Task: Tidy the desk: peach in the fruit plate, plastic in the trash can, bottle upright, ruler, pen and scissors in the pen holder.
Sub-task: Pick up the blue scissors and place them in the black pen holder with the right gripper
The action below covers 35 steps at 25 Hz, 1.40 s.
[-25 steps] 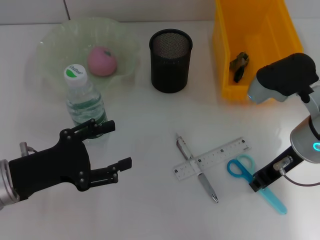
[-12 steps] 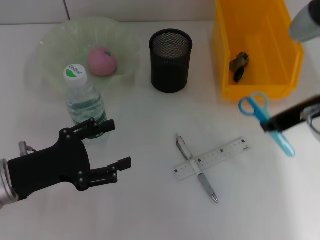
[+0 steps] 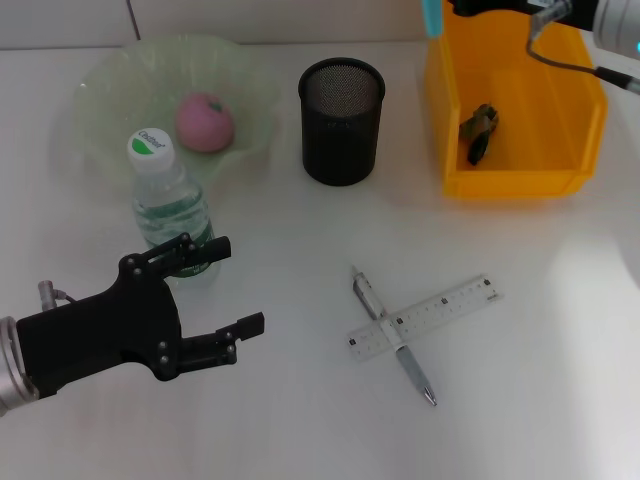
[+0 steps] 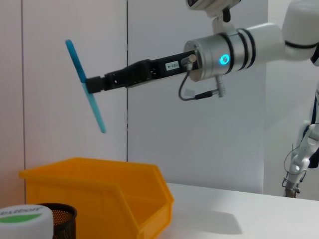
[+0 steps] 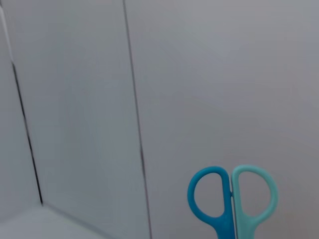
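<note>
Scissors (image 4: pixel 85 87) hang high in the air, clamped near their middle in the right gripper (image 4: pixel 92 83), blades pointing down above the yellow bin (image 4: pixel 94 191) as seen from the left wrist camera. The right wrist camera shows only the twin blue handle loops (image 5: pixel 232 196) against a pale wall. From the head camera, the right arm (image 3: pixel 545 12) reaches across the far edge of the desk, with a sliver of blue blade (image 3: pixel 431 15) showing over the bin's back corner.

The left gripper (image 3: pixel 205 300) hovers low at the near left of the white desk (image 3: pixel 300 430), its black fingers spread wide and holding nothing, close to the water bottle (image 3: pixel 170 205), which stands upright with its green-and-white cap on. Just behind the bottle, a pink peach (image 3: pixel 204 122) lies in the pale green fruit plate (image 3: pixel 110 80). The black mesh pen holder (image 3: pixel 341 121) stands between plate and bin. A dark scrap of plastic (image 3: pixel 477 130) lies inside the bin. Toward the near middle of the desk, the clear ruler (image 3: pixel 424 316) lies across the silver pen (image 3: pixel 393 335), the two forming a cross.
</note>
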Each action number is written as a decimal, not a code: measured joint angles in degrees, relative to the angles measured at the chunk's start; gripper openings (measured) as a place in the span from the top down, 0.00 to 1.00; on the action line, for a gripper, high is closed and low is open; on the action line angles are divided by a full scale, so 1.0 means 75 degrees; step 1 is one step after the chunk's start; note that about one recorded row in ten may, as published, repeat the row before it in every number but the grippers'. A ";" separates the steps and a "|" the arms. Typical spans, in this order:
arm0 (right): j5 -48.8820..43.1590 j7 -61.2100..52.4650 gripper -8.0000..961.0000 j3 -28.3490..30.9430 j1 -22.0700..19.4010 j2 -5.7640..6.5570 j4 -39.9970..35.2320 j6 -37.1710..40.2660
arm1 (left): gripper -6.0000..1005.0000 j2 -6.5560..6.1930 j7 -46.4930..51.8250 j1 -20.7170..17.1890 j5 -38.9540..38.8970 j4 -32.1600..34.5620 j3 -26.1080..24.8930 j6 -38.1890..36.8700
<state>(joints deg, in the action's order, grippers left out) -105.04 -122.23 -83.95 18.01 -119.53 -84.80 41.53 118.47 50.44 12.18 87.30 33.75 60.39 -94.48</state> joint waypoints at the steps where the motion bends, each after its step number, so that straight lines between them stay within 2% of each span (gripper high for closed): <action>1: 0.1294 0.1329 0.78 -0.0086 0.0148 -0.0003 0.0721 -0.0368 | 0.14 0.0000 0.0000 0.0002 -0.0003 -0.0008 -0.0003 -0.0002; 4: 0.4391 0.4739 0.78 -0.0180 0.0660 -0.0011 0.2616 -0.0488 | 0.14 0.0001 0.0000 0.0018 -0.0004 -0.0010 -0.0010 -0.0004; 7: 0.7515 0.8222 0.78 -0.0197 0.1153 -0.0031 0.4741 0.0618 | 0.14 0.0001 0.0003 0.0064 -0.0005 -0.0006 -0.0013 -0.0011; 9: 0.9120 1.0072 0.78 -0.0196 0.1402 -0.0027 0.5968 0.1560 | 0.14 0.0001 0.0008 0.0081 -0.0005 -0.0008 -0.0013 -0.0021; 11: 0.9932 1.1056 0.78 -0.0193 0.1554 -0.0022 0.6656 0.1983 | 0.14 0.0000 0.0005 0.0082 -0.0005 0.0007 -0.0013 -0.0026; 13: 1.0187 1.1463 0.78 -0.0192 0.1657 -0.0020 0.7073 0.2123 | 0.14 0.0000 0.0002 0.0085 -0.0005 0.0014 -0.0011 -0.0029; 17: 0.9951 1.1604 0.78 -0.0214 0.1938 -0.0017 0.7759 0.2332 | 0.14 0.0000 0.0001 0.0122 -0.0004 0.0024 -0.0011 -0.0046; 25: 0.9660 1.1351 0.78 -0.0605 0.2311 -0.0023 0.8207 0.2422 | 0.14 0.0000 0.0000 0.0161 0.0005 -0.0009 -0.0001 -0.0063; 28: 0.9620 1.1225 0.78 -0.0623 0.2617 -0.0035 0.8587 0.2231 | 0.14 0.0000 0.0000 0.0121 0.0007 -0.0012 -0.0004 -0.0128; 35: 0.9545 1.0920 0.78 -0.0701 0.2844 -0.0037 0.8779 0.1848 | 0.14 0.0000 -0.0004 0.0081 -0.0002 -0.0024 -0.0013 -0.0173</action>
<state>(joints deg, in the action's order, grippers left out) -33.46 -40.32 -89.21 39.34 -119.80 -18.96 55.39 118.47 50.42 12.79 87.28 33.57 60.29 -95.78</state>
